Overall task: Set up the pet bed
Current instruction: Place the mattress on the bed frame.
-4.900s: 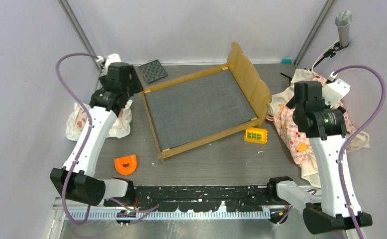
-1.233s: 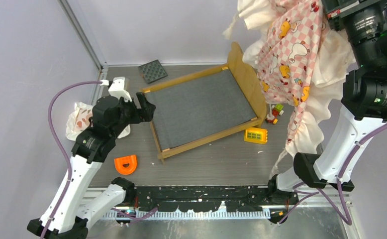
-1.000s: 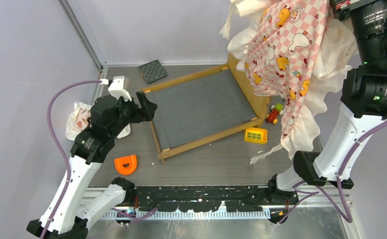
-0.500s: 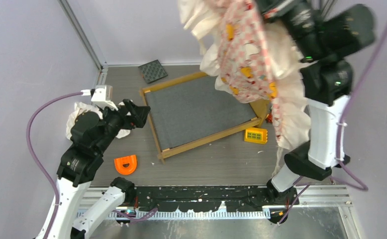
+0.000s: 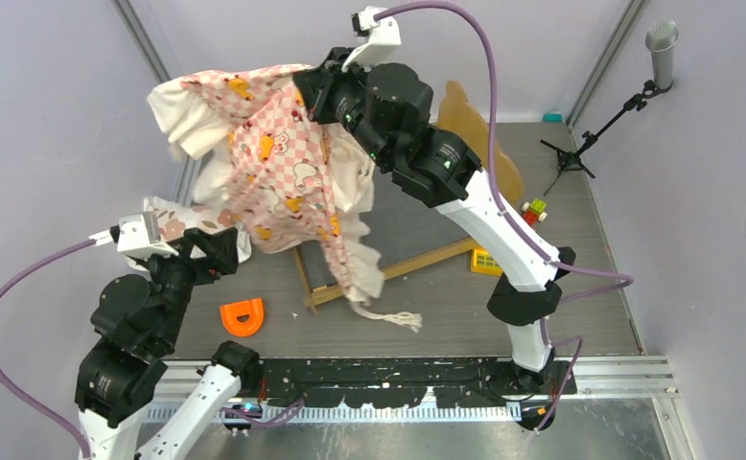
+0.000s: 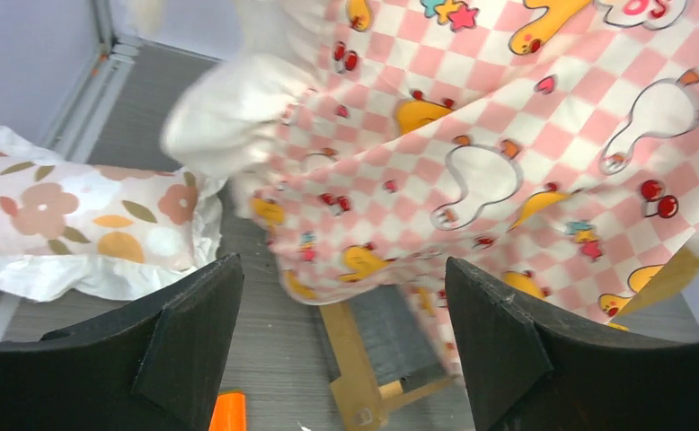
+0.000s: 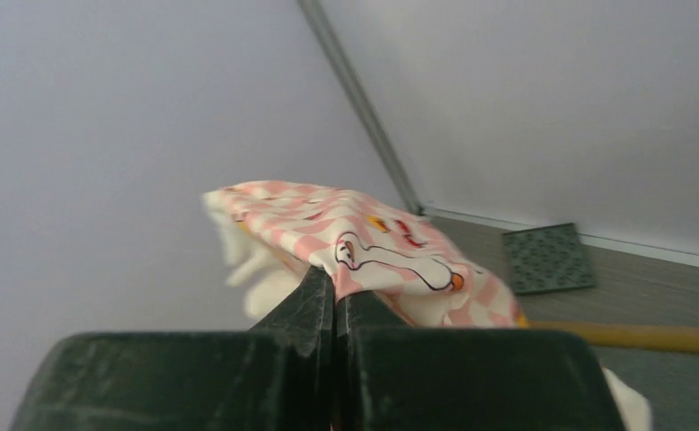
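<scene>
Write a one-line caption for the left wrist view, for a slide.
Open left gripper faces a pink checkered sheet hanging over the wooden bed frame; a floral pillow lies at left.

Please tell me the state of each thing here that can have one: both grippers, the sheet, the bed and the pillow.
right gripper: shut on the sheet, raised high.
left gripper: open, empty, facing the sheet.
sheet: lifted, hanging crumpled over the bed's left part, not spread.
pet bed: flat on the table, partly hidden, not yet made.
pillow: lying beside the bed, not on it.
</scene>
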You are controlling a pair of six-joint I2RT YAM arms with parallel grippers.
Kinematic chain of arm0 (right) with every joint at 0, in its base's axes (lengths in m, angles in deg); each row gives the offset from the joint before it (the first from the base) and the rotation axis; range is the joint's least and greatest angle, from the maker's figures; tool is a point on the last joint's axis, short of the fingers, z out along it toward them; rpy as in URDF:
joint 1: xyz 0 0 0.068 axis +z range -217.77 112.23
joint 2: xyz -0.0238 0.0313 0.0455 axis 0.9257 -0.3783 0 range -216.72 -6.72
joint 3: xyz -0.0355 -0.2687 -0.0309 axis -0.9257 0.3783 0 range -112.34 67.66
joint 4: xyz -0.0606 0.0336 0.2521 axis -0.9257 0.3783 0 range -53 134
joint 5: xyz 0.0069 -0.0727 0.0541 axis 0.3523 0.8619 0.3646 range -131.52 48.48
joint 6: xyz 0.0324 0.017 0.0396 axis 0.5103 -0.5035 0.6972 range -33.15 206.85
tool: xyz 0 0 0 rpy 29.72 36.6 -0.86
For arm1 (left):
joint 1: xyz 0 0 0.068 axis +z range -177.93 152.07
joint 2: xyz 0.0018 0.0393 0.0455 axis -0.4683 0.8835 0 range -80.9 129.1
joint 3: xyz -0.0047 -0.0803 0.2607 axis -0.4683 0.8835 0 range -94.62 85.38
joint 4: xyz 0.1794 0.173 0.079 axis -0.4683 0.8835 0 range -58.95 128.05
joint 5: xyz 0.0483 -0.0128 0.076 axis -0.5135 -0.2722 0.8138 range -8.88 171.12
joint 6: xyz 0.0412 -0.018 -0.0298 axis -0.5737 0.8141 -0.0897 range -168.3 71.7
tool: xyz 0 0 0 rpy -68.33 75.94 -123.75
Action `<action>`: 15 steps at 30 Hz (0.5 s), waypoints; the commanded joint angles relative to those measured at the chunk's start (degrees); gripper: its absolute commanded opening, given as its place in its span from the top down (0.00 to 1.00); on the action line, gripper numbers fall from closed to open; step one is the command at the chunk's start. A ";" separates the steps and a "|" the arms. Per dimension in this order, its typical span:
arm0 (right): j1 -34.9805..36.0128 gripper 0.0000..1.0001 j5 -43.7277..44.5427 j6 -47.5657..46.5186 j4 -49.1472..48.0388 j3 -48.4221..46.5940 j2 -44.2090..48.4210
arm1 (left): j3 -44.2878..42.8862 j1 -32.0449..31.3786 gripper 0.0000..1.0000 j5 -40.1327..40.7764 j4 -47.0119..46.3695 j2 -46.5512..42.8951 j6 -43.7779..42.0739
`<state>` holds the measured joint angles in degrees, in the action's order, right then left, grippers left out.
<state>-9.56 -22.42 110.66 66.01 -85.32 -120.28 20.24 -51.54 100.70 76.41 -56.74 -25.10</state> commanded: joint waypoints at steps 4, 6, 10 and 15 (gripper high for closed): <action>-2.55 0.99 41.21 -20.81 -18.85 23.73 11.43 | -0.54 -0.25 0.16 4.11 1.81 2.64 -1.39; -4.80 0.99 47.23 -23.42 -22.29 32.61 13.55 | 0.71 -0.20 0.16 3.43 0.51 3.56 -1.17; -11.52 0.96 51.62 -17.41 -17.59 43.30 16.78 | 2.49 -0.21 0.15 1.74 -2.02 7.12 -1.06; -15.58 0.36 46.97 -12.34 -5.35 44.76 17.88 | 2.54 -0.20 0.13 0.87 -3.48 14.41 -0.87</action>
<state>-23.37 20.70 95.56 56.81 -40.28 -107.32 22.44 -51.54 102.73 76.85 -47.38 -26.00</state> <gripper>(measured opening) 0.467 0.858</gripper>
